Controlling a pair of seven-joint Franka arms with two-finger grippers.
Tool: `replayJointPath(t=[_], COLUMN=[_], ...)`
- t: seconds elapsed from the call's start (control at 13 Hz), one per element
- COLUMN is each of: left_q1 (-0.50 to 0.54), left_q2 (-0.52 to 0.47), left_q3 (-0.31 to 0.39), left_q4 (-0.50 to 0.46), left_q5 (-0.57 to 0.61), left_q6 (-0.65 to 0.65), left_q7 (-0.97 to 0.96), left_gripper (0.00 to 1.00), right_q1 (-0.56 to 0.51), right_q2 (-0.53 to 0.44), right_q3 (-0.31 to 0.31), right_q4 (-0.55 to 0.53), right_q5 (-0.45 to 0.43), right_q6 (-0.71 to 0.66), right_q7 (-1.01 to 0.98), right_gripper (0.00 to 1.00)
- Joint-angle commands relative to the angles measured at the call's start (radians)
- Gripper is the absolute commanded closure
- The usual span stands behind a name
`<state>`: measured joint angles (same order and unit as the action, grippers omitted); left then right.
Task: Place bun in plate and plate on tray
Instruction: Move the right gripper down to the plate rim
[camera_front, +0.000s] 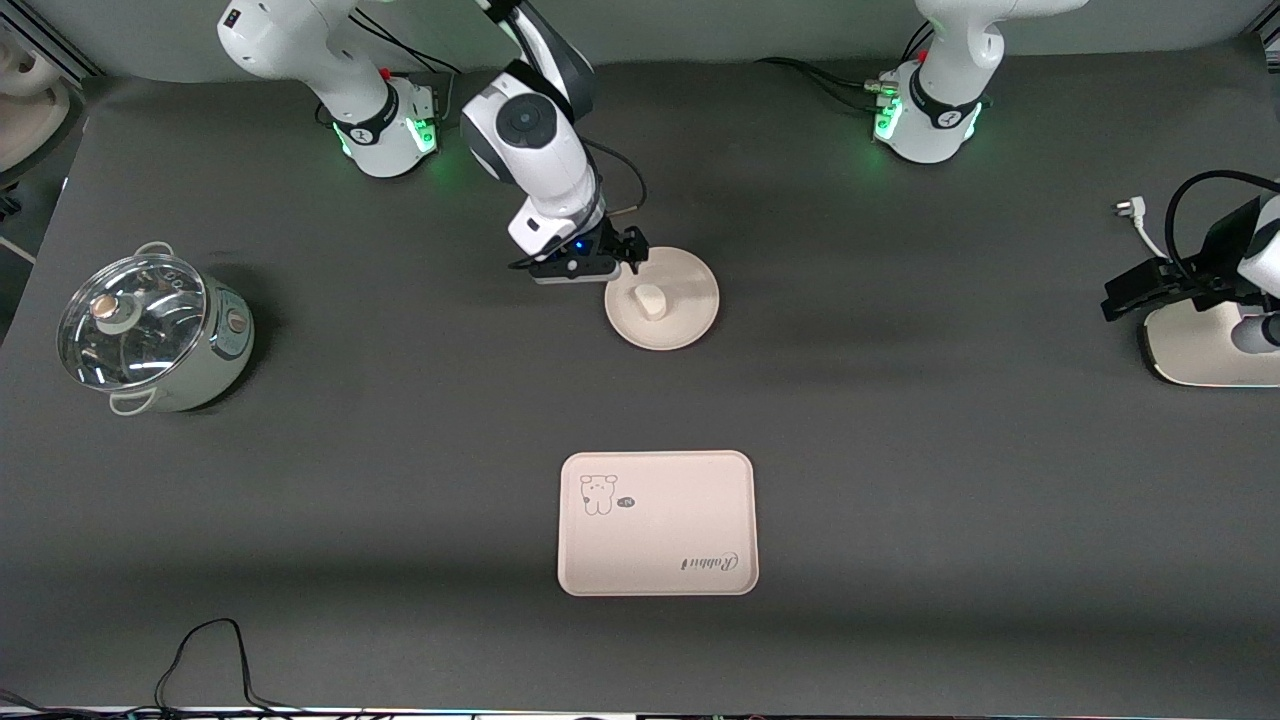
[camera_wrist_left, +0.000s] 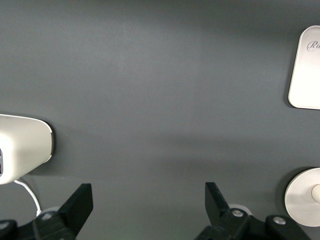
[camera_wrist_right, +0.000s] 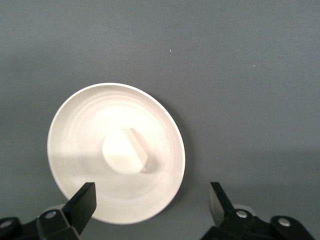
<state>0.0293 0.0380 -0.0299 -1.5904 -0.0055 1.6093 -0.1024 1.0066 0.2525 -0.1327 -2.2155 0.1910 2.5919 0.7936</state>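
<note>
- Bun (camera_front: 650, 300) sits in the plate (camera_front: 690, 315) already, flat cut side showing in the right wrist view, so first half of the job looks done.
- Plate rests on the table, mid-table, farther from the front camera than the tray (camera_front: 655, 575); the two are well apart w/ bare mat between.
- Right gripper (camera_front: 625, 258) hangs over the plate's rim on the edge toward the robot bases, fingers spread wide, nothing in them.
- Your step now, I'd say: grab the plate by its rim & carry it to the tray.
- Right wrist view shows only one finger (camera_wrist_right: 82, 202) over the plate; the other is off over bare mat. Line up so the rim runs between the two before you come down.
- Go for the raised rim, not the bowl; it's shallow, so come in low & pinch firm or it'll slip.
- Lift level, move slow: bun is loose and could roll off if the plate tips.
- Aim for tray centre, between the bear drawing (camera_front: 598, 493) & the script; plate's much narrower than the tray.
- Left gripper (camera_wrist_left: 147, 210) waits at its own end of the table above a white device (camera_front: 1200, 350), fingers spread, empty. Leave it parked.
- Pot (camera_front: 150, 330) at the right arm's end is well clear of your path.
</note>
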Motion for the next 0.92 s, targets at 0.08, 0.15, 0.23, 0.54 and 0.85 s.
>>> replayJointPath(t=[0.08,0.15,0.23,0.54,0.85], left_q1=[-0.011,-0.012,-0.017,-0.031,-0.038], left_q2=[0.008,0.008,0.011,0.013,0.011], left_q3=[0.007,0.005,0.005,0.005,0.005], left_q4=[0.032,0.039,0.053,0.062,0.073], left_q5=[-0.004,-0.004,-0.004,-0.001,0.001], left_q6=[-0.006,-0.003,-0.002,0.021,0.021], left_q7=[0.016,0.016,0.016,0.016,0.016], left_gripper=[0.00,0.00,0.00,0.00,0.00], right_q1=[0.024,0.026,0.032,0.037,0.035], right_q2=[0.097,0.119,0.142,0.191,0.189], right_q3=[-0.007,-0.007,-0.007,-0.005,-0.005], right_q4=[-0.050,-0.055,-0.055,-0.055,-0.055], right_q5=[0.018,0.018,0.018,0.018,0.018], right_q6=[0.204,0.233,0.260,0.309,0.304], right_q7=[0.015,0.015,0.015,0.018,0.019], right_gripper=[0.00,0.00,0.00,0.00,0.00])
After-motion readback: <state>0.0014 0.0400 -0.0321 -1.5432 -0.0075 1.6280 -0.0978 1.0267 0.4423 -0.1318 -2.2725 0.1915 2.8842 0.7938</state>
